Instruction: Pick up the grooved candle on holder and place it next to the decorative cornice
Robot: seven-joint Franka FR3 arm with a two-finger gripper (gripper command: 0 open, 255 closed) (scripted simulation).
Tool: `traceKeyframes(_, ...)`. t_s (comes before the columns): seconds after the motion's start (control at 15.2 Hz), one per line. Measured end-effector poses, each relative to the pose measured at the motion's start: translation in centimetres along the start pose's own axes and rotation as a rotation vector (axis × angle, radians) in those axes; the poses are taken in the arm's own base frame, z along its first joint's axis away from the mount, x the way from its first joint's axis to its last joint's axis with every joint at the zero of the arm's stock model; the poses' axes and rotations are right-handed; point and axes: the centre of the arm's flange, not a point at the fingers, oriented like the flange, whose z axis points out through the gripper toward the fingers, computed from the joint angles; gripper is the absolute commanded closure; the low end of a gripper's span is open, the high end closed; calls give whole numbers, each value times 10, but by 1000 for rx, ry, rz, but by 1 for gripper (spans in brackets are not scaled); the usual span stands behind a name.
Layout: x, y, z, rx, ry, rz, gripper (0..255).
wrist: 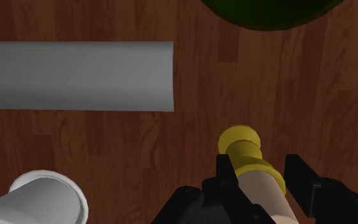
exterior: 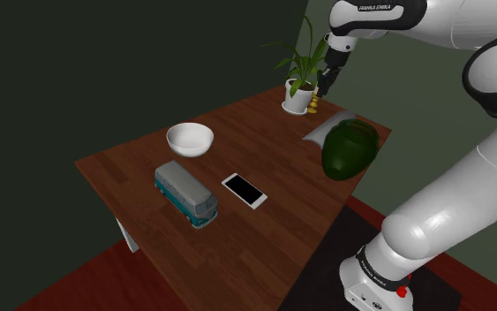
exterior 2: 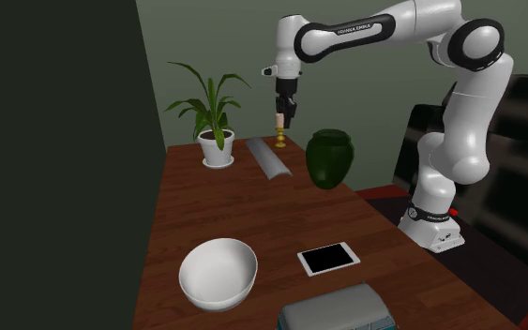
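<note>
Clearly, my pincer (wrist: 260,165) clasped the pale grooved candle (wrist: 263,194) above its yellow holder (wrist: 240,141), at the shoulder view's upper right, over the desk (exterior: 264,256) near the grey cornice (wrist: 75,75). I judged it light, stiff, and slippery; the shaft suited gripping.

Wood tbl (wrist: 120,146) – grained, matt grey cornice (wrist: 75,76), glossy jar (exterior: 350,148)

White letters on the robot arm (exterior: 374,9) spell FRANKA EMIKA. They sit on a dark band on the part of the arm near the hand. The same name is on that band in the second exterior view. A dark ring (exterior: 374,269) low on the arm, just above the stand, has small white letters too, but they are too small to read.
</note>
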Motion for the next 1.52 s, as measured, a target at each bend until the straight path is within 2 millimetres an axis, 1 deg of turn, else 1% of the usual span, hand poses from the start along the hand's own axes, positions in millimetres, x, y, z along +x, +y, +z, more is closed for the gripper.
traceKeyframes(0.13,-21,22,-3,0,0,0,255)
traceKeyframes(0.2,-26,28,1,1,0,0,255)
traceKeyframes(0.4,-30,33,16,1,0,-1,255)
traceKeyframes(0.86,-32,33,52,1,0,-2,255)
traceKeyframes(1.06,-29,33,70,1,0,-2,255)
traceKeyframes(1.52,-32,33,105,1,-1,-2,255)
